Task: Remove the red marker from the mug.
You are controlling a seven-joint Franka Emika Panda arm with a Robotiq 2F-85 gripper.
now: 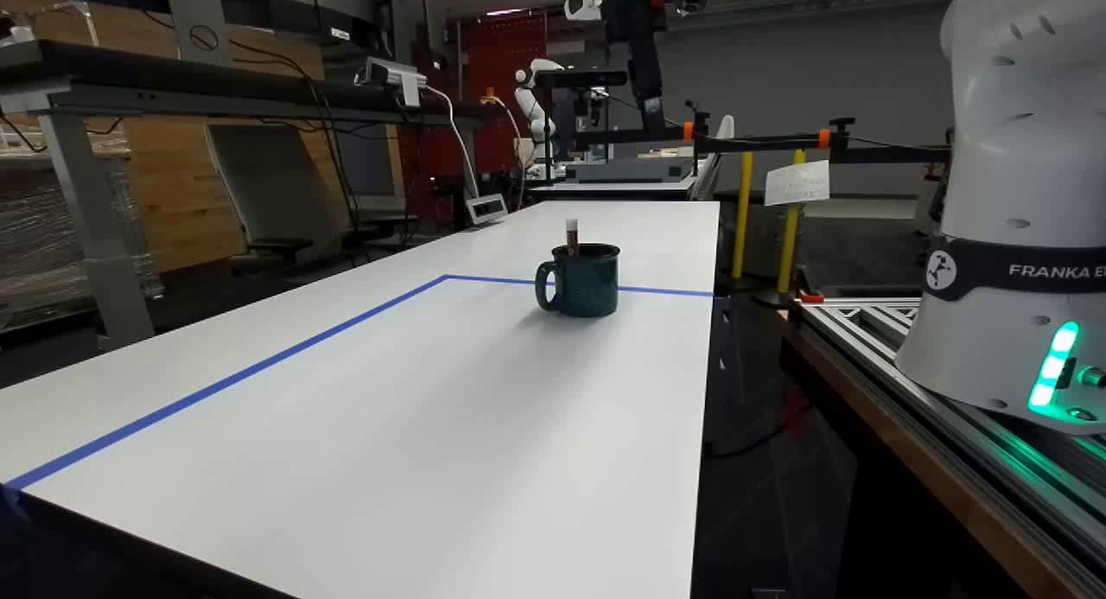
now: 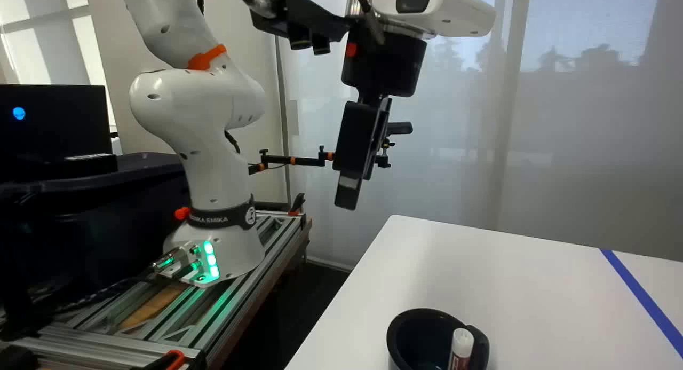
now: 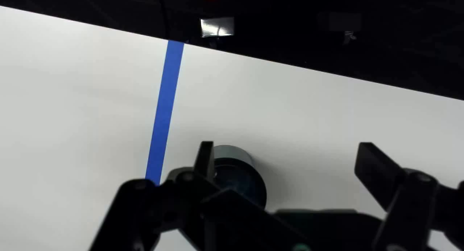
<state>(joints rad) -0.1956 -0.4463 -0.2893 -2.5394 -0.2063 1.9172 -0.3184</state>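
Find the red marker [image 1: 572, 238] standing close to upright inside the mug [image 1: 589, 283], in an exterior view, white end up and dark reddish length below, poking above the rim on the side of the handle [image 1: 539, 288]. See the gripper [image 1: 651, 115] there far above and a little to the right, well apart from the red marker.

In an exterior view, find the mug [image 2: 416, 335] in the near part of the scene, with the red marker [image 2: 460, 353] inside, close by the handle, and the gripper [image 2: 347, 196] high up, to the left and farther off. From these angles, nearly edge-on to the fingers [image 2: 348, 186], cannot tell the width of the gap.

In the wrist view, though, see the gripper [image 3: 285, 155] spread wide, with white table [image 3: 308, 109] showing between the fingertips [image 3: 369, 160]. See the mug [image 3: 242, 180] beyond them, left of the middle of the gap and partly hidden behind the finger on that side. Cannot make out the red marker from there.

Follow a blue tape line [image 3: 164, 113] across the table, left of the mug in the wrist view, and passing on the far side in an exterior view [image 1: 665, 291]. In both exterior views, notice the white arm [image 2: 197, 108], lit green at the base [image 1: 994, 348].
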